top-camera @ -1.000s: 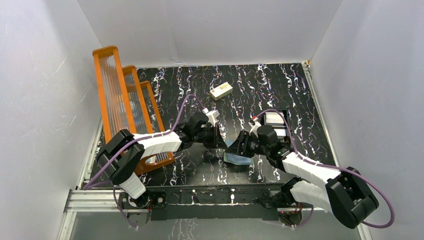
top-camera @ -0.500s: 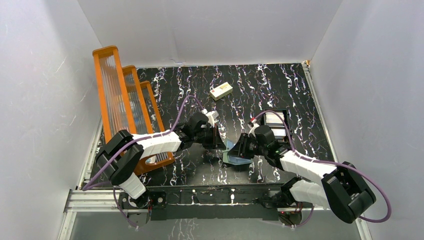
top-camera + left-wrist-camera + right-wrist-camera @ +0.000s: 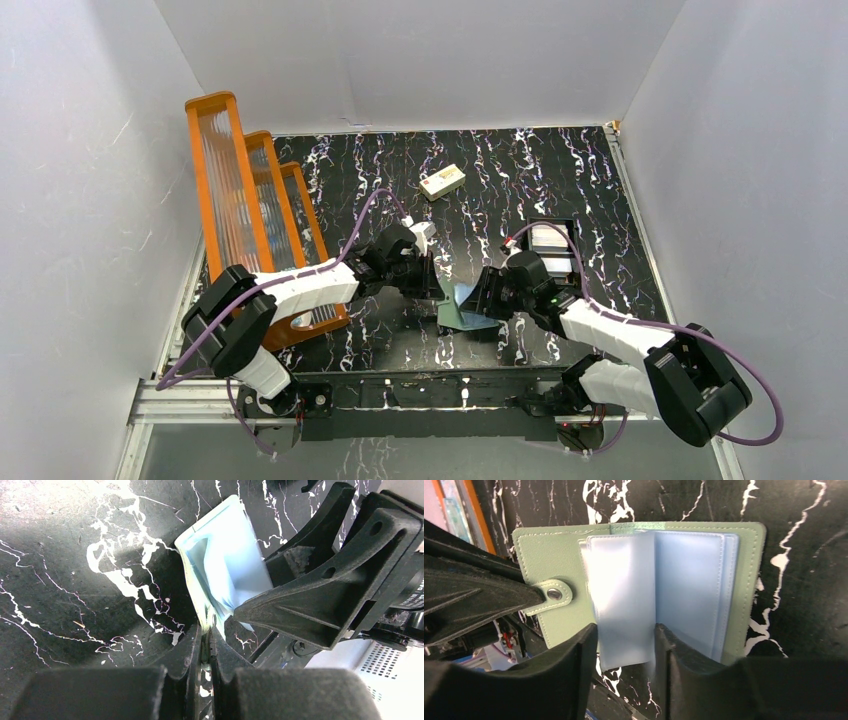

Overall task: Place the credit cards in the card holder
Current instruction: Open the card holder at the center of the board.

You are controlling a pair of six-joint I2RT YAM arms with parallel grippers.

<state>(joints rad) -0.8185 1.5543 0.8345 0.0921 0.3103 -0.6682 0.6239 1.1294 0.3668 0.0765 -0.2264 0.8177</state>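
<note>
Card holder [image 3: 549, 560] open, pale blue inside showing. Left gripper [image 3: 206, 640] pinched tight on its cover edge. Right gripper [image 3: 625, 635] half-parted, fingers [image 3: 574, 670] straddling one clear sleeve leaf [image 3: 624, 590].

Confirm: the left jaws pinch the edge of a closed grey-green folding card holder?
Not closed: the right wrist view shows the grey-green folding card holder open, with its pale blue sleeves exposed. The left jaws do pinch its edge, as the left wrist view shows.
</note>
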